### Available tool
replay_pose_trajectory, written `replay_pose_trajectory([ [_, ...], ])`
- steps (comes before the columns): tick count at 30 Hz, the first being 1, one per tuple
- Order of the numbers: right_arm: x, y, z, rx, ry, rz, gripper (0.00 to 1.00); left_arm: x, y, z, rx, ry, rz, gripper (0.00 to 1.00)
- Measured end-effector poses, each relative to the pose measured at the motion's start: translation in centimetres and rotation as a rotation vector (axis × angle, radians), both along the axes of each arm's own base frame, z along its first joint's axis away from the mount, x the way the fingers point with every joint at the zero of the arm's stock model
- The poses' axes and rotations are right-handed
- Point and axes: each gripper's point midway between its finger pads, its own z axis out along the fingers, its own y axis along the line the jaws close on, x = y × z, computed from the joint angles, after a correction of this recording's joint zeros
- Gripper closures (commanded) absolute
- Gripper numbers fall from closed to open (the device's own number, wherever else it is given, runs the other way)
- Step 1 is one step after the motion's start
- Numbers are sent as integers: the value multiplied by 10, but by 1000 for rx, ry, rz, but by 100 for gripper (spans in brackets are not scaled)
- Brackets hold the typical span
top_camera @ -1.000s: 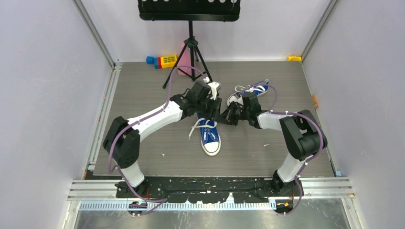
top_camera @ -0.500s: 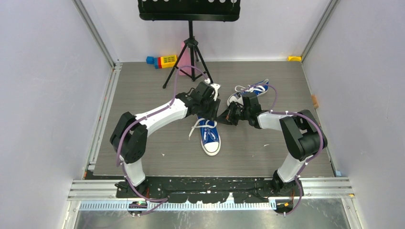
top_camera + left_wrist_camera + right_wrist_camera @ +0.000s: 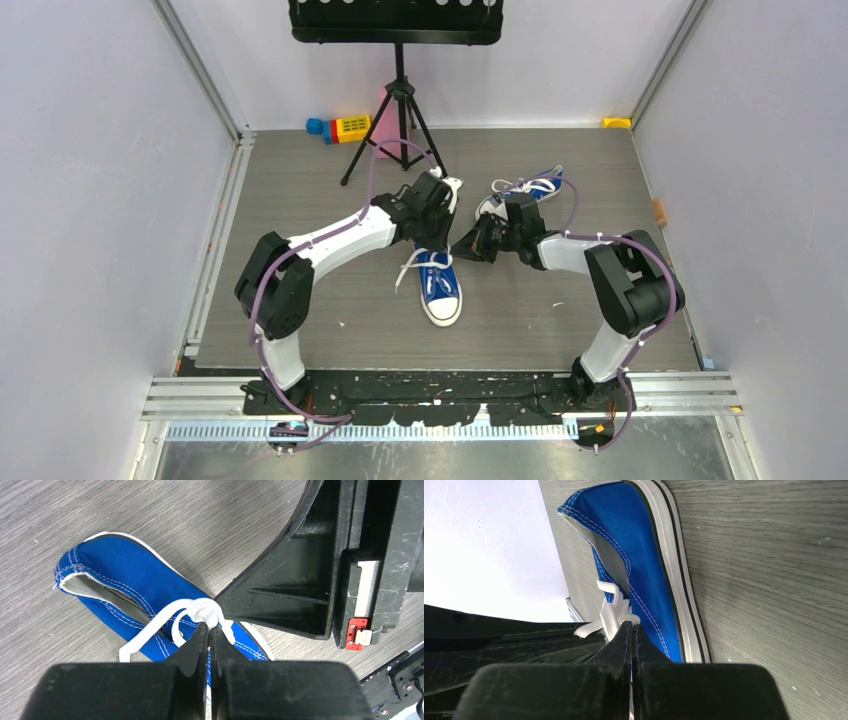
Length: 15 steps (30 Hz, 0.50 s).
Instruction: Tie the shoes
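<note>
Twice pinched white lace (image 3: 204, 611) of the near blue shoe (image 3: 120, 572): clamped at the knot by the left gripper (image 3: 210, 630), clamped again by the right gripper (image 3: 631, 627) opposite. Judged lace soft, light, slippery; shoe light, apt to drag. Best gripped close beside the knot. Spotted second shoe (image 3: 538, 185) near the right gripper, on its far side.

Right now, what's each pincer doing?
Left pincer: shut on the white lace.
Right pincer: shut on the white lace too.
</note>
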Motion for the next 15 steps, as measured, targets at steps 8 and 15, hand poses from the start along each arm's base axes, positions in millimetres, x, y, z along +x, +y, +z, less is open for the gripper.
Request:
replay_pose_trajectory([
  [8,2,13,12,46,-18,-6,100,-4,6,1,-7,28,-5,100],
  [15,5,39,37,103,-59,10,100,-4,33,21,-85,38,33,100],
])
